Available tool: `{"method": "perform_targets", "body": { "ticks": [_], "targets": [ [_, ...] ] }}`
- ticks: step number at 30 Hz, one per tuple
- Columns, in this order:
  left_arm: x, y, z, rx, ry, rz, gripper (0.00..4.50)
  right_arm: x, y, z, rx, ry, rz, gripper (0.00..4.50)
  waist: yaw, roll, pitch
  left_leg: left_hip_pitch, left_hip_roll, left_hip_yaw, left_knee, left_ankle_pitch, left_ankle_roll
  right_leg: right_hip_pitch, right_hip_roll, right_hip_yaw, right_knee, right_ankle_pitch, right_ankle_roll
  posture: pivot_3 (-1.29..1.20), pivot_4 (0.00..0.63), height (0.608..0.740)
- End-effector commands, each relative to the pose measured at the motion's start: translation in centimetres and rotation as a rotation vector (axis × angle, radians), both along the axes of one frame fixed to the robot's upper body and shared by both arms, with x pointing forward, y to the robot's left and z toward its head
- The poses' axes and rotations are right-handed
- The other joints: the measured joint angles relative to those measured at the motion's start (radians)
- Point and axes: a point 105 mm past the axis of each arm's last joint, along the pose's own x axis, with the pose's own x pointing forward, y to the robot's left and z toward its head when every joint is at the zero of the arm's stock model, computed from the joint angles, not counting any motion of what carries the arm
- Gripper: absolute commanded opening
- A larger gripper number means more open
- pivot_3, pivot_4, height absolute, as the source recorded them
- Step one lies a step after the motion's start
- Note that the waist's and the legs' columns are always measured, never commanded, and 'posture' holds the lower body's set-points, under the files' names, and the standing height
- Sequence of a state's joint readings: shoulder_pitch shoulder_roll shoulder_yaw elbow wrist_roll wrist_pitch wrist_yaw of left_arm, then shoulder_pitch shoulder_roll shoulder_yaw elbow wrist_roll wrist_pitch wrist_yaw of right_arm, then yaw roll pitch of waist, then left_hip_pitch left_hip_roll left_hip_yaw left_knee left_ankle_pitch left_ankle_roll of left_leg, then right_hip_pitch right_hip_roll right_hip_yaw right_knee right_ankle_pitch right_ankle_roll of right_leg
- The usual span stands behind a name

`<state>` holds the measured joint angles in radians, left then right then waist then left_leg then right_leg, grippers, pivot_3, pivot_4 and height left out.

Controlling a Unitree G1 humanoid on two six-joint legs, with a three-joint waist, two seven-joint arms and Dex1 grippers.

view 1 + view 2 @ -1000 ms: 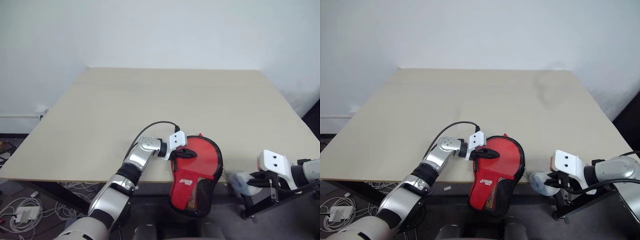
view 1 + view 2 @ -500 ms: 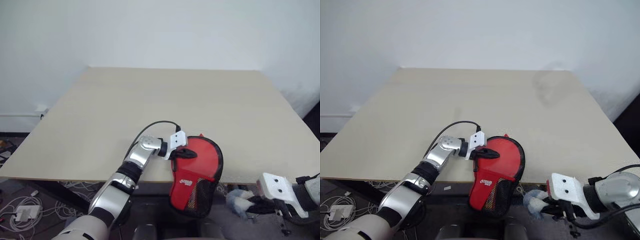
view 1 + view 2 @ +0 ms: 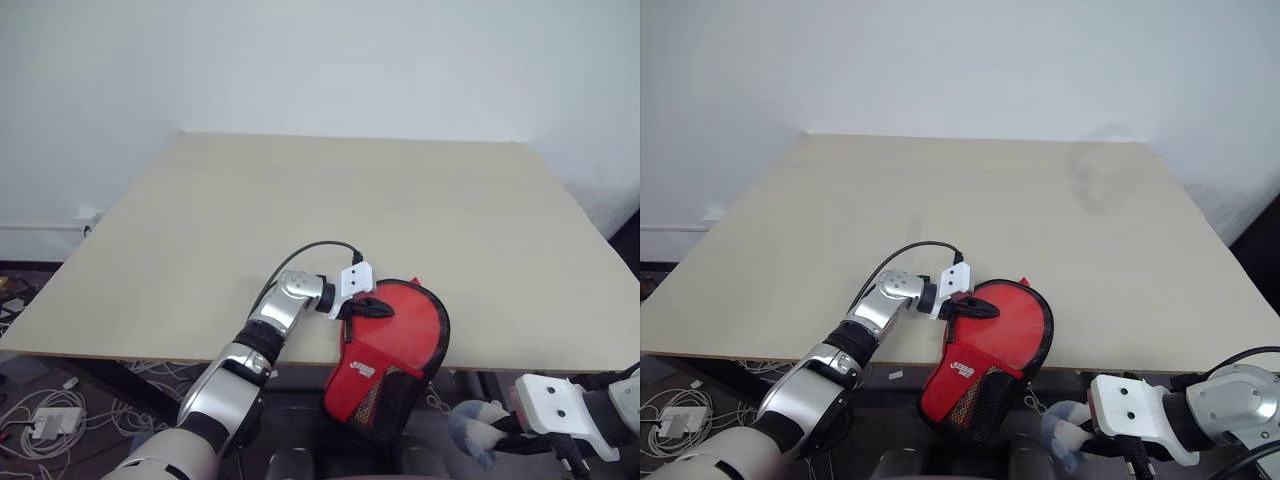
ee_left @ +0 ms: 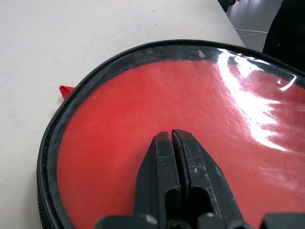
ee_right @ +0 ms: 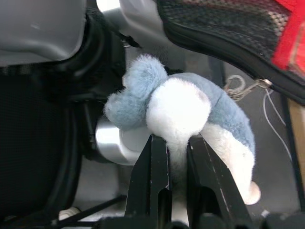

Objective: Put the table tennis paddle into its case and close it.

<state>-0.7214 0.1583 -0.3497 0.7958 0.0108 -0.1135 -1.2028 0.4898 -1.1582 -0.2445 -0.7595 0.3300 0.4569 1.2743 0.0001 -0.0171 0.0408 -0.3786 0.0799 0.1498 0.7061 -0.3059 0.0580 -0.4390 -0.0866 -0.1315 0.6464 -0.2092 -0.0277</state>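
The red case [image 3: 392,345] lies at the table's [image 3: 330,210] near edge, its round end on the surface and its black mesh end hanging over the edge. The left gripper [image 4: 172,138], fingers pressed together, rests on the case's clear window, with red showing beneath it. Below the edge, the right gripper [image 5: 170,148] is clamped on a blue-and-white plush toy [image 5: 186,107].

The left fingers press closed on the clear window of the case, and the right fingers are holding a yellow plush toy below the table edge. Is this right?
Not quite: the plush toy is blue and white, not yellow, as the right wrist view shows. The rest holds: the left gripper presses closed on the case window, and the right gripper holds the toy below the table edge.
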Motion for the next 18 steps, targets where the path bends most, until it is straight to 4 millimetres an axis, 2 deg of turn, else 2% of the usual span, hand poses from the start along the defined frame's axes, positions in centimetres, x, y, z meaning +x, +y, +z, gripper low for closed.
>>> {"method": "perform_targets", "body": {
  "ticks": [1,5,12,18],
  "targets": [
    [-0.2,0.4,-0.9,0.049,0.026,-0.012,0.00,1.3,-0.8,0.0,-0.029,-0.035,-0.034,0.02,0.000,-0.001,0.000,0.000,0.000,0.000,0.000,0.000,0.000,0.000,0.000,0.000,0.000,0.000,0.000,0.00,0.000,0.740],
    [0.1,0.2,-0.7,0.053,0.019,-0.009,0.00,1.3,-0.7,0.1,-0.027,-0.028,-0.019,0.02,0.001,-0.001,0.000,0.000,0.000,-0.001,0.000,0.000,0.000,0.000,0.000,0.000,0.000,0.000,0.000,0.00,0.000,0.740],
    [0.5,0.1,-0.7,0.055,0.008,0.005,0.00,-0.3,0.6,0.2,0.012,0.019,0.036,0.02,0.003,-0.001,0.000,0.000,0.000,-0.001,0.000,0.000,0.000,0.001,0.000,0.000,0.000,0.000,0.000,0.00,0.000,0.740],
    [0.6,0.1,-0.7,0.055,0.005,0.009,0.00,-2.3,2.4,0.0,0.047,0.057,0.100,0.02,0.004,-0.001,0.000,0.000,0.000,-0.003,0.000,0.000,0.000,0.001,0.000,0.000,0.000,0.000,0.000,0.00,0.000,0.740]
  ]
}}
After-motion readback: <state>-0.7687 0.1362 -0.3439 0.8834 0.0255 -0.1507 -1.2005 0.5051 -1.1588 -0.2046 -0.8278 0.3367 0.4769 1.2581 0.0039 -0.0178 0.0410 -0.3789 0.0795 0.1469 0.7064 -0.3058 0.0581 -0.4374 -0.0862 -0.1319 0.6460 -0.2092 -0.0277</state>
